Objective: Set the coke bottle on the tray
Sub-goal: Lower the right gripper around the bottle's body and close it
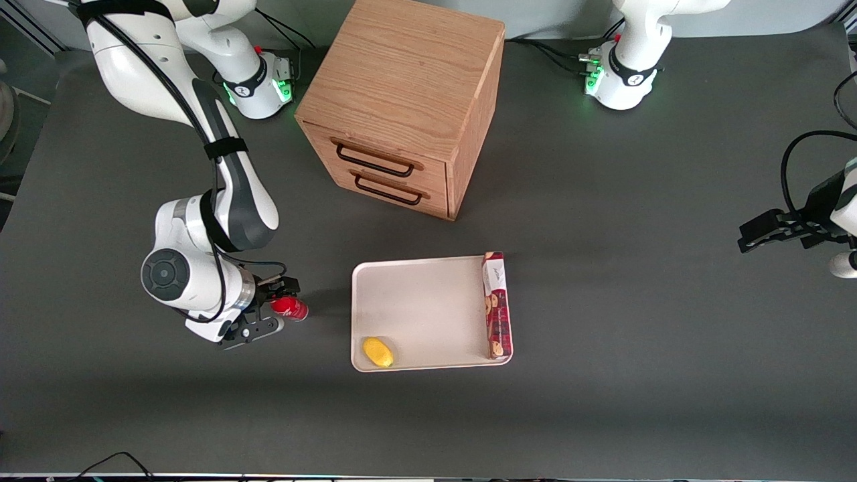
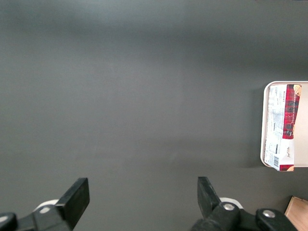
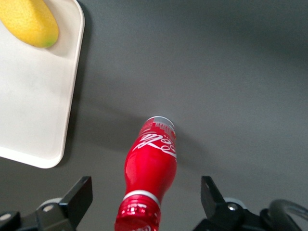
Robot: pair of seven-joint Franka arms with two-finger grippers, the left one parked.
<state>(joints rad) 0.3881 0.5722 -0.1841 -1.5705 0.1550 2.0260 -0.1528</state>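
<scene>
Bottle (image 3: 150,173) stands upright on the dark table (image 1: 636,301), toward the working arm's end, near the tray (image 1: 428,294) but not touching it; bare mat shows between them

Gripper (image 1: 273,309) hovers above the bottle, fingers spread wide, one on each side. Wrist cam shows clear gaps between each finger (image 3: 77,197) and the red body, so nothing is clamped. Cap end points at the wrist, base end points away, white lettering faces sideways. In front cam the bottle (image 1: 289,308) shows as a red blob between the black fingers

Near to far from the front camera:
- lemon (image 1: 377,352) on the tray, in the corner nearest the camera on the bottle's side, just inside the rim
- cookie box (image 1: 497,305) on the tray, lying flat along the edge toward the parked arm's end, spanning nearly the tray's full depth, apart from the lemon
- middle of the tray floor between them is off-white surface
- cabinet (image 1: 402,100) farther from the camera than the tray, apart from it, turned at an angle, two drawers with dark handles (image 1: 373,161) facing the tray, both look closed

Wrist cam also catches the tray's rounded corner (image 3: 48,159) and the lemon (image 3: 30,21) on it, beside the bottle with mat in between
</scene>
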